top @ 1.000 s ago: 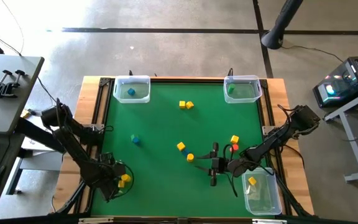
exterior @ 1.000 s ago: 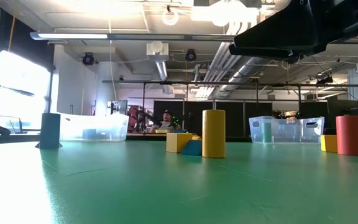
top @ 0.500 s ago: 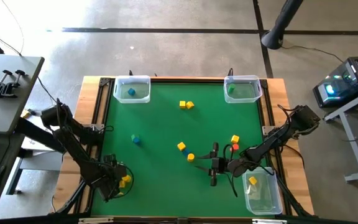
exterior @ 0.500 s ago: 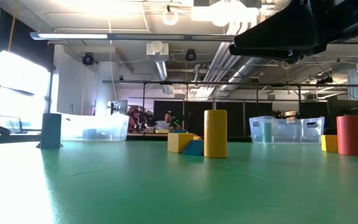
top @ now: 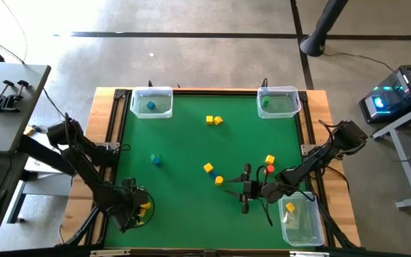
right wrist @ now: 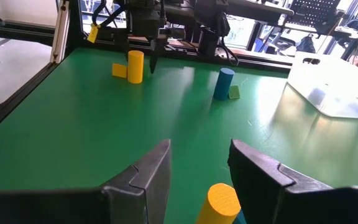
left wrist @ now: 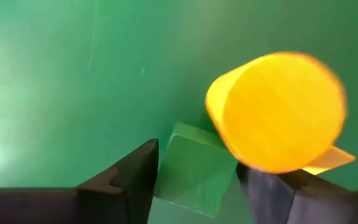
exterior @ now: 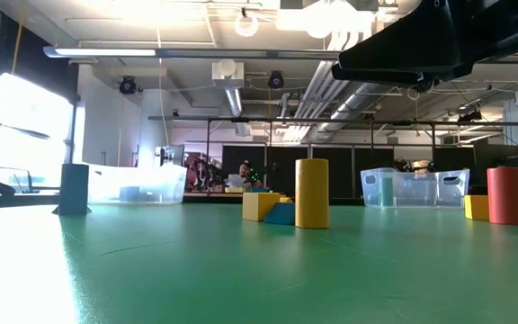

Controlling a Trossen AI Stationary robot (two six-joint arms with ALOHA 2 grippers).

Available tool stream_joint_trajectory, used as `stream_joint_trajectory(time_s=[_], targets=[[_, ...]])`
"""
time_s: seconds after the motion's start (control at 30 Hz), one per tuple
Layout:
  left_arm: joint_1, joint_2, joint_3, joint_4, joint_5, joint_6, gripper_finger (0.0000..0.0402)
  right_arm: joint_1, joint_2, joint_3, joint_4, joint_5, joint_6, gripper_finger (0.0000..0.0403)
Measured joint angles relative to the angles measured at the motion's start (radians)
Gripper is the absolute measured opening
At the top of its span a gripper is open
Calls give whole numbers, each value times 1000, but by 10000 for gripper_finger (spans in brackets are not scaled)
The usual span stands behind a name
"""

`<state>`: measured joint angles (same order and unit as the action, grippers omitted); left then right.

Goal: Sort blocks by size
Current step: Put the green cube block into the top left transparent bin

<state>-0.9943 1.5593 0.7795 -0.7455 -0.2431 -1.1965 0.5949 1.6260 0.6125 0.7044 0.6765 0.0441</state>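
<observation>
A green surface (top: 184,178) seen from above, with two dark robot arms reaching in from the left and right sides and clear bins (top: 152,102) at three corners.

The left end effector (top: 135,209) is low at the near left corner, over a small cluster of blocks. Its wrist view shows its two fingers (left wrist: 138,180) spread to either side of a green block (left wrist: 194,177), not visibly touching it. A yellow cylinder (left wrist: 278,118) stands just beside that block, close against one finger.

The right end effector (top: 247,189) sits near the middle right, fingers apart and holding nothing. Another yellow cylinder (right wrist: 219,202) lies just ahead of it.

Other blocks are scattered across the surface: a yellow pair (top: 213,120) toward the far side, a blue one (top: 155,160) on the left, and yellow and red ones (top: 268,164) near the right arm. Single blocks already lie inside the bins.

The step in hand looks like a pick of the green block by the left arm. Next it likely needs to close squarely on that block without catching the cylinder, lift, and carry it to the bin matching its size.
</observation>
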Motion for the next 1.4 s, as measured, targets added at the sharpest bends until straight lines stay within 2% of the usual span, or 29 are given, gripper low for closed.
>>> stream_joint_trajectory(time_s=[0.17, 0.33, 0.4, 0.57, 0.67, 0.8, 0.93, 1.03, 1.13, 1.23, 1.3, 1.4], targets=[[8, 0, 0, -8, 18, 2, 156, 0, 0, 0, 0, 0, 0, 154], [26, -4, 8, -52, 119, 3, 125, 0, 0, 0, 0, 0, 0, 154], [40, -2, 31, -132, 157, 4, 116, 0, 0, 0, 0, 0, 0, 154], [104, -4, 151, -386, 165, 92, 111, -6, 0, 0, 0, 0, 1, 154], [159, -5, 232, -586, 131, 166, 113, -13, 0, 0, -1, 0, 4, 154], [241, -37, 325, -710, -52, 245, 113, -15, 0, 0, -2, -2, 7, 154], [352, -130, 344, -663, -251, 365, 113, -15, 0, 0, -5, -8, 9, 154], [462, -226, 342, -604, -374, 516, 113, -15, 0, 0, -5, -23, 11, 154], [603, -353, 306, -441, -447, 728, 113, -15, 0, 0, -5, -33, 12, 154], [779, -480, 233, -207, -416, 958, 113, -15, 0, 0, -6, -35, 27, 154], [917, -550, 172, -56, -344, 1080, 113, -15, 0, 0, -6, -35, 27, 154], [1142, -604, 91, 119, -218, 1180, 113, -19, 0, 0, -5, -35, 31, 154]])
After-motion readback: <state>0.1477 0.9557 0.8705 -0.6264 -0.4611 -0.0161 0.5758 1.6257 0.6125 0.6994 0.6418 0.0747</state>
